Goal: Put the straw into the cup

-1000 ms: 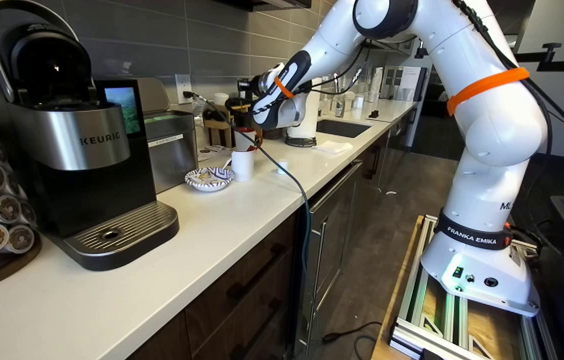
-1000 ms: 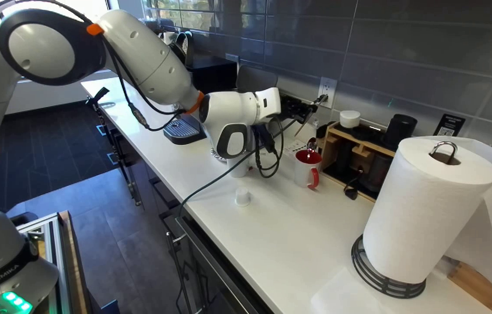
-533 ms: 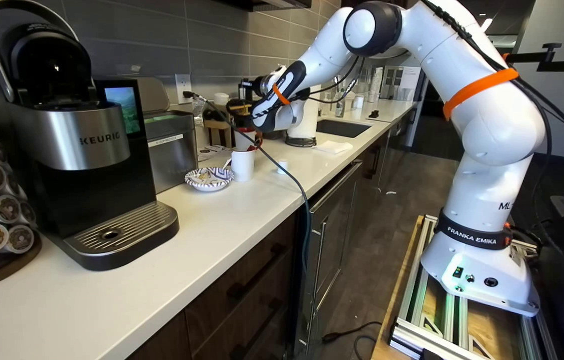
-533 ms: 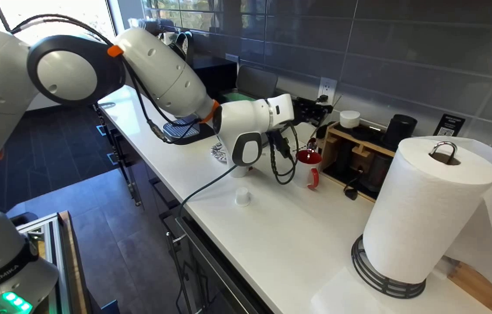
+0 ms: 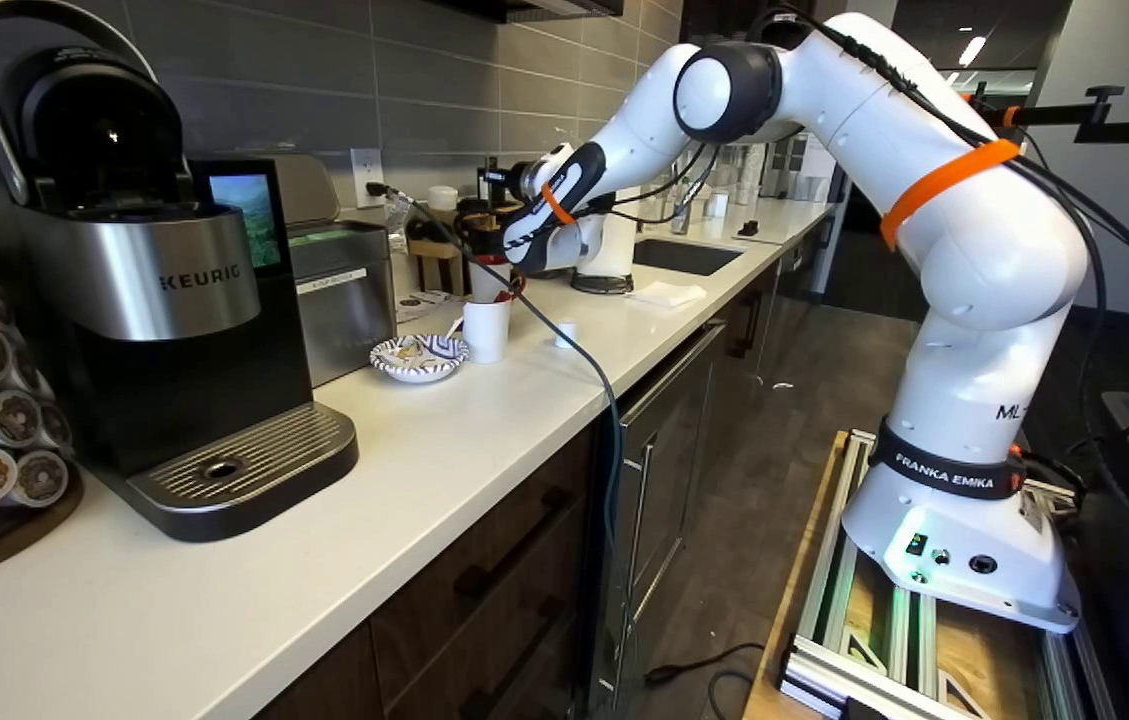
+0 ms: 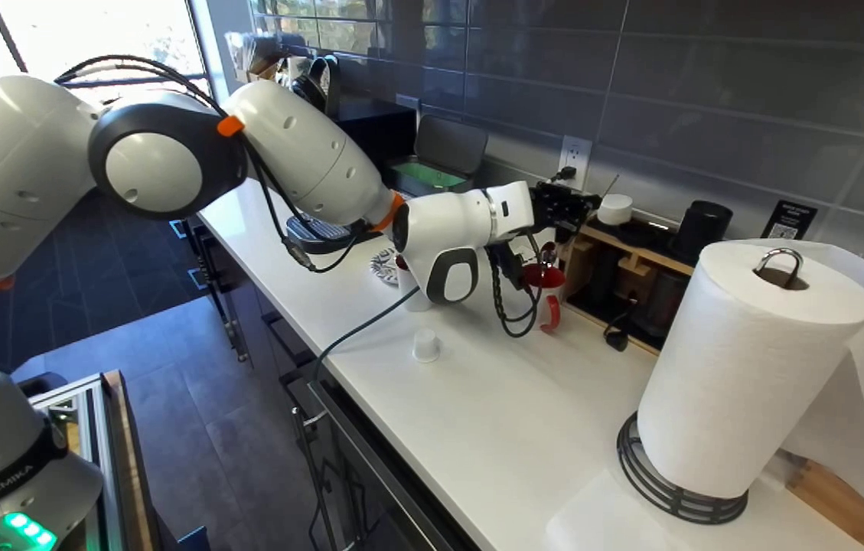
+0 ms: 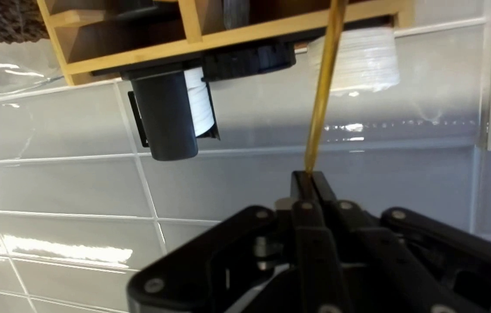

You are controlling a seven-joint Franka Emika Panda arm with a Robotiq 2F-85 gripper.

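1. Straw (image 7: 324, 87), wrist view: it is in the air, pinched in the gripper (image 7: 312, 182), jaws closed on it with one finger to each side. To carry it well, I would hold that squeeze firm without crushing, move slowly, and bring the straw upright before lowering.

2. Same view, for direction: the long axis runs from the jaws to the top edge, leaning slightly right, where the frame cuts it off. The wooden organizer (image 7: 228, 37) appears upside down, so I judge that this length points downward in the room.

3. In an exterior view, a thin stub of straw pokes past the jaws, up and to the right, so the axis is tilted. The gripper hangs above and near the red-handled mug (image 6: 552, 280), which I take for the cup. Best to centre the lower end over its mouth, descend straight, and release only once the tip is well inside.

4. In an exterior view, the gripper is small and dark, and I cannot make out the straw there. The white mug (image 5: 486, 333) stands just beside the patterned bowl (image 5: 419, 358); a path clear of both seems wise.
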